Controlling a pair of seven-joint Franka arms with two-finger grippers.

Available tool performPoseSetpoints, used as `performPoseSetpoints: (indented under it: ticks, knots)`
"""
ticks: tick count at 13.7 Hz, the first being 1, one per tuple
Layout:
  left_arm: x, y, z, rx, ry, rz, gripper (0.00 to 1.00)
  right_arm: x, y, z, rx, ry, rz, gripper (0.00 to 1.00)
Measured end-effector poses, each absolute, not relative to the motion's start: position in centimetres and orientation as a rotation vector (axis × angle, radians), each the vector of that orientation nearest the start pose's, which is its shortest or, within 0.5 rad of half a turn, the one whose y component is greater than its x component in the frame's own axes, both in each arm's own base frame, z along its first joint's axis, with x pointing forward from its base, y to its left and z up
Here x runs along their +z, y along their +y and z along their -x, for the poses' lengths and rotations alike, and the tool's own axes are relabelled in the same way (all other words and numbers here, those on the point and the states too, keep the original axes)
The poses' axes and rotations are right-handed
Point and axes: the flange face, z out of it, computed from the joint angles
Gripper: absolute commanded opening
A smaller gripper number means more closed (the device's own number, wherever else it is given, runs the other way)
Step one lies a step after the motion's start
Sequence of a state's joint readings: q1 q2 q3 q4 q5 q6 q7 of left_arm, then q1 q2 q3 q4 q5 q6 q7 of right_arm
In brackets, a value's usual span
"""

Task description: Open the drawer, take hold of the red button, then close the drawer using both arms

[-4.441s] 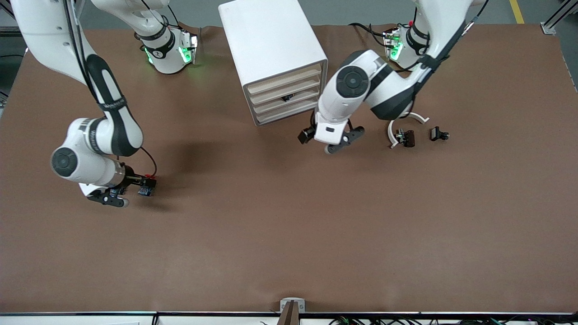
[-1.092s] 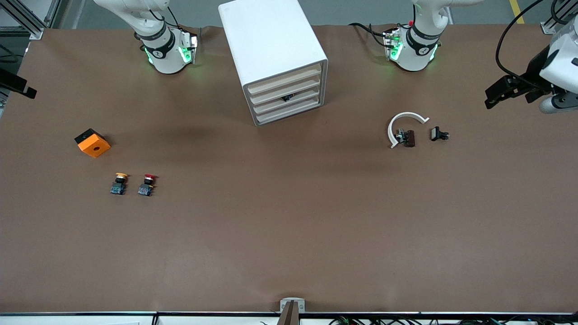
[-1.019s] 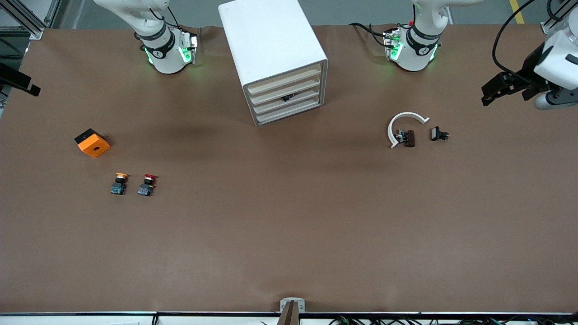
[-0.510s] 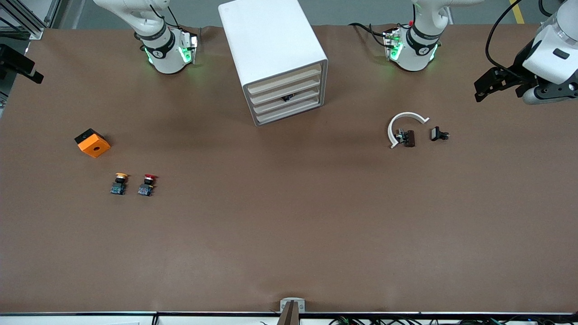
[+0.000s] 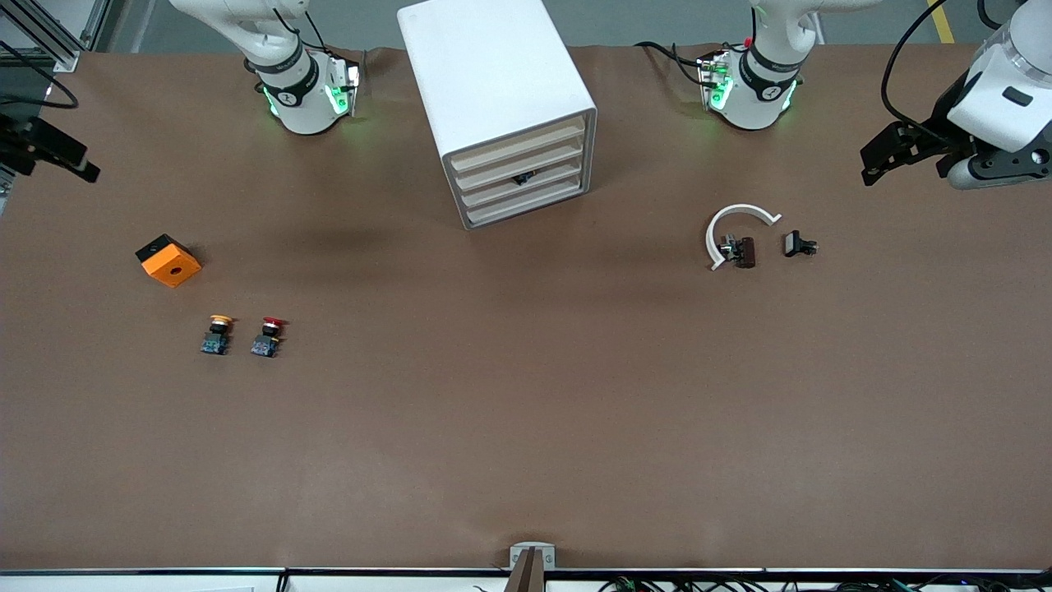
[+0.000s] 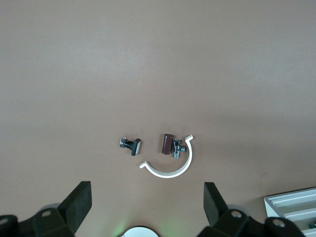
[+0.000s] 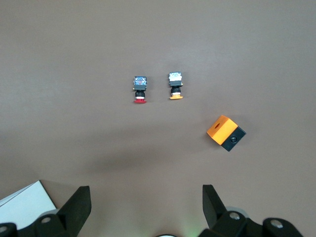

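The red-capped button [image 5: 267, 336] lies on the table [image 5: 526, 427], nearer the camera than the white drawer cabinet [image 5: 501, 107], toward the right arm's end. The left gripper [image 6: 145, 210] and the right gripper [image 7: 145, 210] hang high over the table's ends, far from the cabinet, fingers wide apart and holding nothing.

Both claws [image 5: 904, 152] off to table ends.

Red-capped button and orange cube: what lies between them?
The yellow-capped button sits beside the red-capped button, roughly between it and the orange cube, per the front view.

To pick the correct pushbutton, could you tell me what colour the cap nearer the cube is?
Yellow-orange; the yellow-capped pushbutton shows best in the right wrist view.
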State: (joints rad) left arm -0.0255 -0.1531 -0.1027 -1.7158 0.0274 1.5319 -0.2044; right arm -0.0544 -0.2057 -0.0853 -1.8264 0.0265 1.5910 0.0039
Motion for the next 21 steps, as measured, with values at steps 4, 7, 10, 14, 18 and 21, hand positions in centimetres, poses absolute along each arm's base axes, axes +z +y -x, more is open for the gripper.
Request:
performPoseSetpoints:
  ticks: [4,7,10,14,18,21]
  knots:
    - [63.6,-6.5,-49.7,0.031,-0.123,3.098,1.00,61.2,-5.1,-48.3,0.022,0.160,3.109,1.00]
    - [63.7,-6.5,-49.8,0.027,-0.129,3.115,1.00,64.4,-4.6,-46.1,-0.052,0.147,3.109,1.00]
    - [63.8,-6.3,-50.0,0.024,-0.135,3.116,1.00,65.8,-4.7,-44.8,-0.083,0.148,3.107,1.00]
    - [63.3,-6.3,-50.7,0.033,-0.136,3.117,1.00,65.2,-4.7,-44.9,-0.063,0.148,3.109,1.00]
    - [63.3,-6.2,-51.1,0.033,-0.140,3.119,1.00,65.2,-4.7,-44.9,-0.062,0.148,3.110,1.00]
    - [63.7,-6.1,-51.9,0.012,-0.143,3.123,1.00,65.1,-4.7,-44.9,-0.058,0.149,3.110,1.00]
